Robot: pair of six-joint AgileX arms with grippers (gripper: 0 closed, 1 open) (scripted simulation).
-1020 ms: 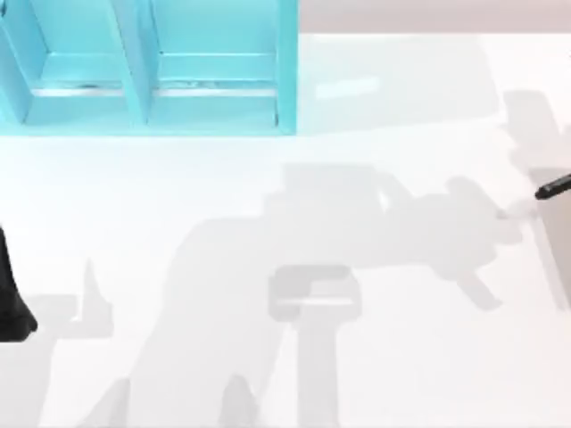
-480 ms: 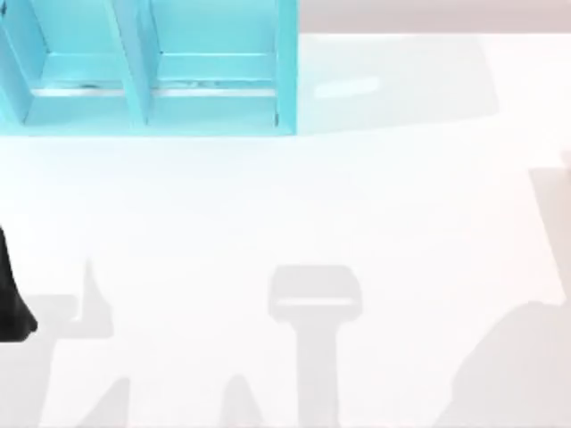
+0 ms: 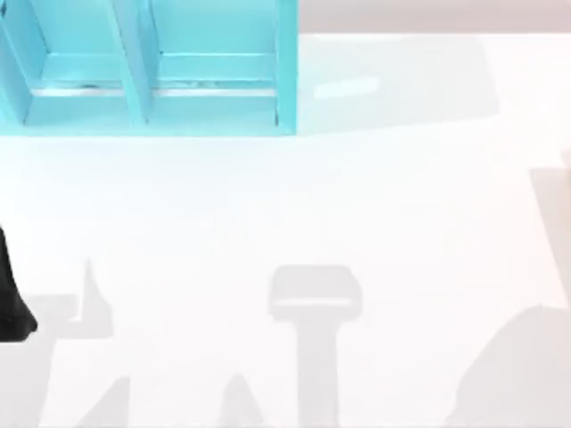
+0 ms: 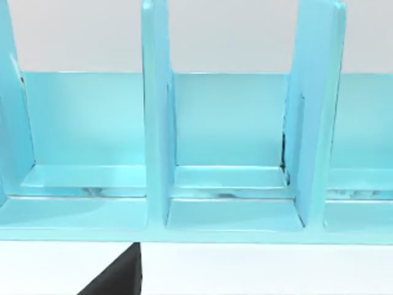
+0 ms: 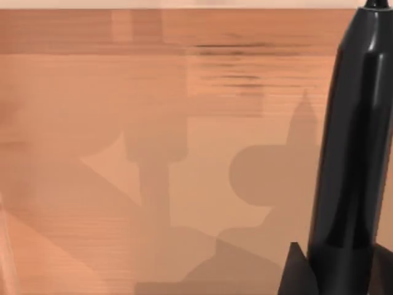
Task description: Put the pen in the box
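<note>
My right claw point(image 5: 316, 279) carries the pen point(image 5: 347, 160). In the right wrist view the slim black barrel stands close against a dark fingertip at its base, so I read the claw as closed narrow on it, though little of the grip itself shows. A second ago the pen's tip poked into the top view far to the right of the turquoise shelf unit point(image 3: 152, 67), and my arm's broad shadow lay across the table point(image 3: 294, 205) in front of the unit. Now the tip is gone from that view and the shadow has slid off toward the near right corner, well away from the unit. That means I have swung the pen outward, past the table's right edge. Behind the pen now lies a wooden surface point(image 5: 123, 135) with plain grain, which I take to be the box, and a tan strip point(image 3: 555, 232) at the right edge of the top view may be its rim. I judge the carry nearly done. What remains is lowering and letting go, with the pen kept inside the walls. My left arm point(image 3: 11, 294) is parked in front of the unit's left end, facing its open compartments; its claw's state I cannot tell.
</note>
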